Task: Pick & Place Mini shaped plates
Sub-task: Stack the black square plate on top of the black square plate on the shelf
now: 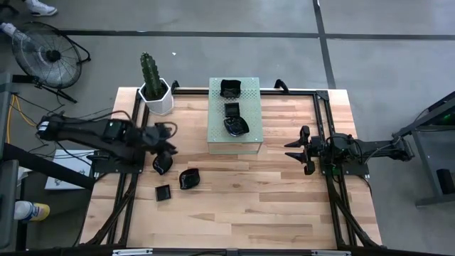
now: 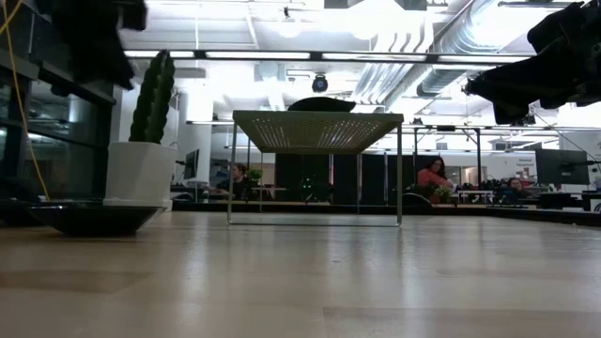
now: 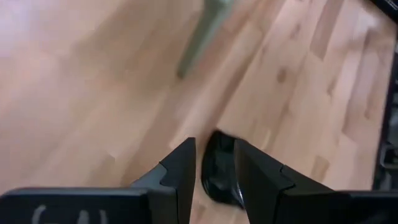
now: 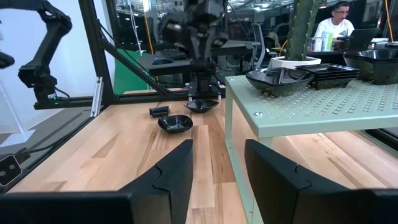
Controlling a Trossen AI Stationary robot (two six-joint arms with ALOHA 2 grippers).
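My left gripper [image 1: 165, 151] is at the table's left, slanting down, part open and empty, above a small glossy black plate [image 3: 219, 171] that lies on the table [image 1: 162, 166] [image 4: 202, 106]. Two more black plates lie flat on the wood close by: a roundish one [image 1: 188, 178] [image 2: 94, 218] and a small square one [image 1: 163, 192]. Three others [image 1: 229, 87] [image 1: 232, 109] [image 1: 234, 125] sit on the pale green perforated block [image 1: 217, 136]. My right gripper [image 1: 297, 151] waits at the right, level and open [image 4: 217, 155], holding nothing. My left gripper has nothing between its two fingers, which slant down from the table's left. The plate lies on the wood, well below the fingertips [image 3: 185, 152].
A white pot with a cactus [image 1: 156, 96] stands at the far left, beside the green block on its thin legs [image 2: 315, 131]. Black frame rails [image 1: 323, 128] run along both sides. Bare wood lies in the middle and along the near edge [image 1: 249, 206].
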